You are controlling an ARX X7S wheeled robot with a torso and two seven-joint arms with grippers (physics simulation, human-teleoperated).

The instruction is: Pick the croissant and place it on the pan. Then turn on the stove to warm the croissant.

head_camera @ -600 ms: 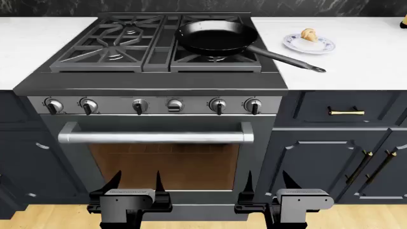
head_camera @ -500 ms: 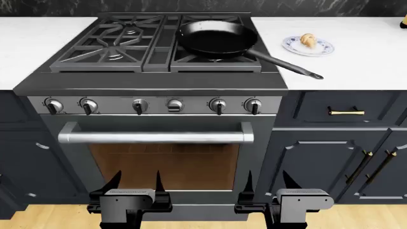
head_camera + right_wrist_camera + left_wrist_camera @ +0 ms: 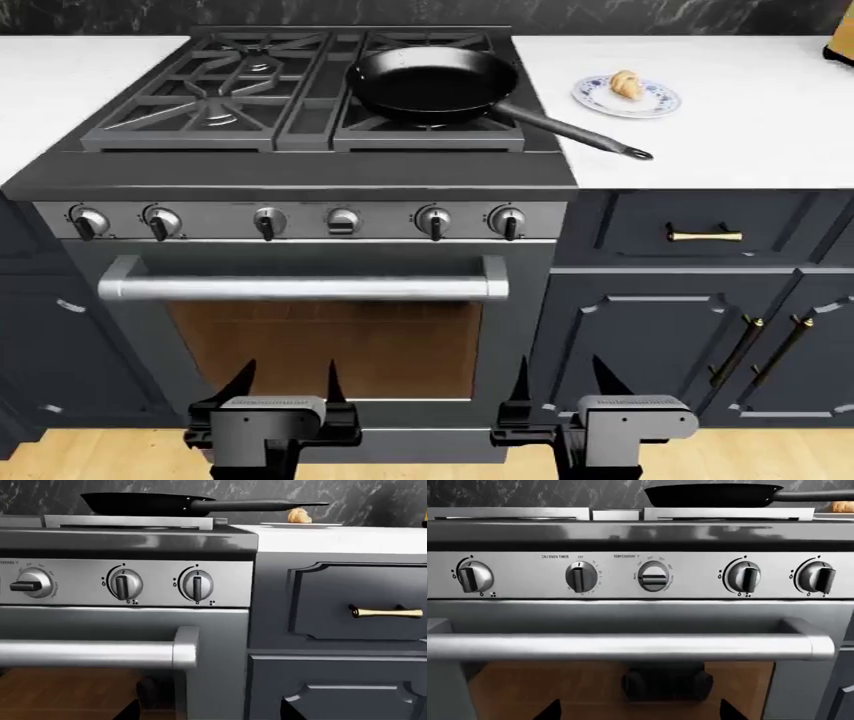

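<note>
Croissant (image 3: 625,84) on plate (image 3: 649,105), far forward-right; right end effector (image 3: 553,390) nearer, both open, empty, left end effector (image 3: 283,388) low.

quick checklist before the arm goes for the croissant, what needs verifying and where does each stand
1. Croissant located, on the small plate on the counter right of the stove: ok.
2. Pan on the right-hand grate and empty, ready to receive: ok.
3. Right claw open and empty: ok.
4. Left claw open and empty: ok.
5. Right claw near the croissant: not ok, it sits low in front of the oven door, far from the counter.
6. Knobs all pointing the same way, apparently off: cannot tell for certain.
</note>
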